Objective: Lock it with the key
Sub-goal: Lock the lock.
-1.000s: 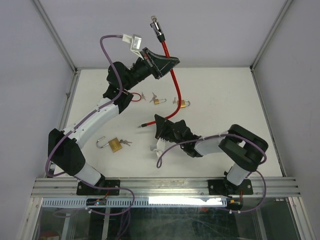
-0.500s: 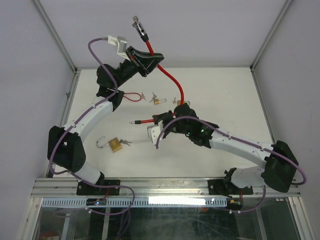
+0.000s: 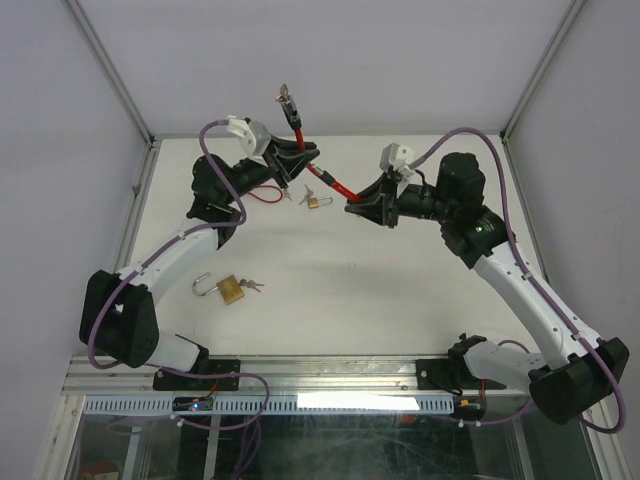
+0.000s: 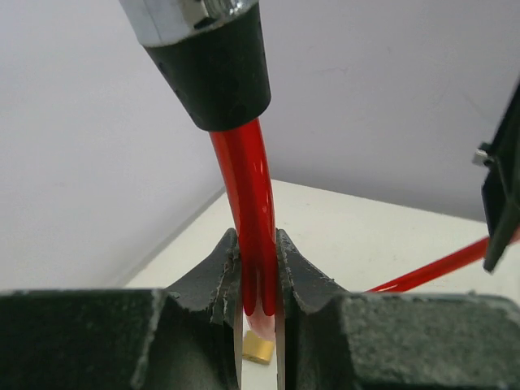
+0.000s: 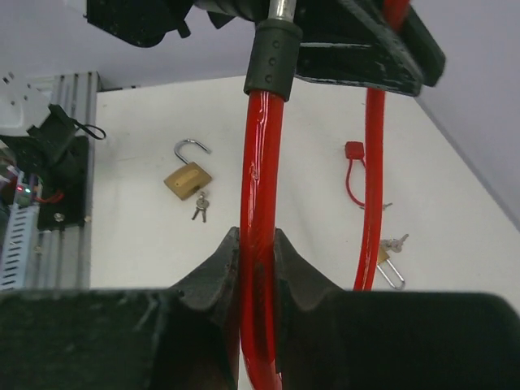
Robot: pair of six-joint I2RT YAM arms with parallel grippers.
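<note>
The left end effector [image 3: 290,160] and right end effector [image 3: 355,207] each pinch the red coated cable lock [image 3: 330,185] above the white counter [image 3: 400,290], where a small brass padlock [image 3: 316,201] and an open brass padlock with keys [image 3: 231,290] lie well apart.

Right gripper [image 5: 256,268]: clamped on red cable [image 5: 258,162]
Padlock [image 5: 188,177]: shackle open, lying on table [image 5: 146,244]
Keys [image 5: 199,207]: just beside padlock

White table [image 3: 350,300]: open brass padlock [image 3: 230,291] with keys [image 3: 252,286] near front-left; small padlock [image 3: 314,202], red loop [image 3: 265,193] farther back.
</note>
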